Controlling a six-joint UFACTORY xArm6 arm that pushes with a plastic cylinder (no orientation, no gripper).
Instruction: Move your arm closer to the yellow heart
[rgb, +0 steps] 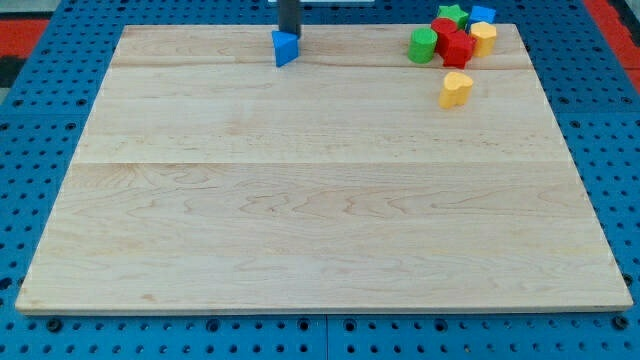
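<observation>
The yellow heart (455, 89) lies alone on the wooden board (320, 200), at the upper right, just below a cluster of blocks. My tip (289, 36) is at the view's top, left of centre, right behind a blue triangle (285, 48) and touching or nearly touching it. The heart is far to the right of my tip and a little lower in the view.
The cluster at the top right holds a green cylinder (423, 45), two red blocks (458, 48) (444, 27), a green star (452, 14), a blue block (482, 14) and a second yellow block (483, 38). A blue perforated table surrounds the board.
</observation>
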